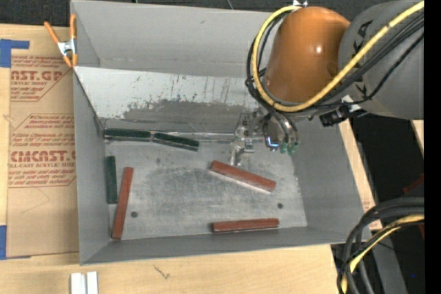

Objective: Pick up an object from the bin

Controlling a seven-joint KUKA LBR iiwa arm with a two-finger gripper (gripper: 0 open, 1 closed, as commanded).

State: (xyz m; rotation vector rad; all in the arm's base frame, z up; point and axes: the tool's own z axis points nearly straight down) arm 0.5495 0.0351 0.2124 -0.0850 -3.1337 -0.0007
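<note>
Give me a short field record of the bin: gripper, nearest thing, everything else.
gripper: right of centre in the bin, towards the back
nearest thing: middle red-brown stick, lying flat, its left end by the gripper
other red-brown: front stick; left stick
dark green: back-left stick; back-middle stick; left green stick

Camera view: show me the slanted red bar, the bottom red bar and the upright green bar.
slanted red bar (242, 177), camera view, middle of its length.
bottom red bar (244, 224), camera view, middle of its length.
upright green bar (110, 179), camera view, its middle.
</note>
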